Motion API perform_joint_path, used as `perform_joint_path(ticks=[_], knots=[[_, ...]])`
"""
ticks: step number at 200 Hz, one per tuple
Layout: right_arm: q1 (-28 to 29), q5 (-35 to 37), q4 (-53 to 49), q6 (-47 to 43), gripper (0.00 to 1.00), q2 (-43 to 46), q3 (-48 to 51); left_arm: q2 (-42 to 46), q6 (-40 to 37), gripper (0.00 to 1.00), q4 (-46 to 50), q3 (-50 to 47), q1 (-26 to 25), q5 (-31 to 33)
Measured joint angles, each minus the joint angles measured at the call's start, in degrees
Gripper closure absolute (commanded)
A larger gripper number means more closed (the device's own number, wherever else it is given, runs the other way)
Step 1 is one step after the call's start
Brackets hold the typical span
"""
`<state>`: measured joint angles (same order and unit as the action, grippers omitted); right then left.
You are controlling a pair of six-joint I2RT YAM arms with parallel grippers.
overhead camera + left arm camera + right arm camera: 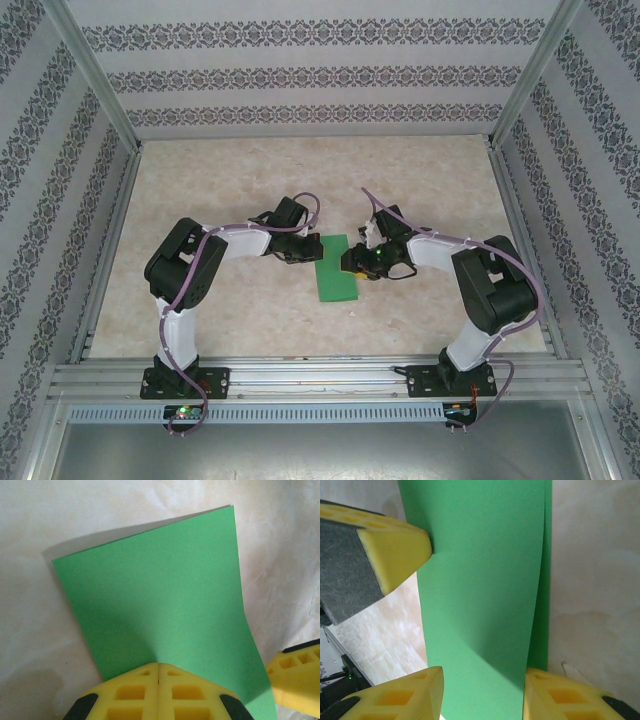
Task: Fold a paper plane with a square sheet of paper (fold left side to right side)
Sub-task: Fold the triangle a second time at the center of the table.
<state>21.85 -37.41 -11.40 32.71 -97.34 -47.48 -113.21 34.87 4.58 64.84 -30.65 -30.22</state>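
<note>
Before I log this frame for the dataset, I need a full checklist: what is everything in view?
sheet of paper: one, bright green, folded double, mid-table between the two arms.
table: one, beige marbled top, under the sheet.
walls: three, white with grey patterned bands, at the table's far and side edges.
rail: one, silver metal, along the near edge, carrying both arm bases.
left arm: one, black and white, left of the sheet; yellow jaws shut, tips at the sheet's edge.
right arm: one, black and white, right of the sheet; yellow jaws open, straddling the sheet.
</note>
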Motion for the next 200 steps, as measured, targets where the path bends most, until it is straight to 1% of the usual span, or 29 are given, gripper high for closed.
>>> perform_joint_path(ticks=[23,44,111,132,167,200], knots=[[-0.28,-0.26,0.46,-0.09,0.6,-1.57,-0.5,0.0,0.0,1.0,0.0,0.0,0.0,0.0],[-0.63,-0.5,0.55,-0.11,0.63,-2.32,-0.55,0.0,0.0,1.0,0.0,0.0,0.0,0.0],[-1.16,-0.92,0.55,-0.63,0.8,-3.72,-0.85,0.0,0.0,1.0,0.0,0.0,0.0,0.0],[-1.4,-0.98,0.55,-1.18,0.85,-4.04,-0.85,0.02,-0.02,0.96,0.0,0.0,0.0,0.02],[-1.49,-1.05,0.57,-1.2,0.96,-4.2,-0.85,0.24,-0.52,0.84,0.04,0.0,-0.04,0.09],[-1.49,-1.09,0.72,-1.14,0.98,-4.2,-0.85,2.49,-1.92,0.73,1.05,-0.87,-0.11,1.44]])
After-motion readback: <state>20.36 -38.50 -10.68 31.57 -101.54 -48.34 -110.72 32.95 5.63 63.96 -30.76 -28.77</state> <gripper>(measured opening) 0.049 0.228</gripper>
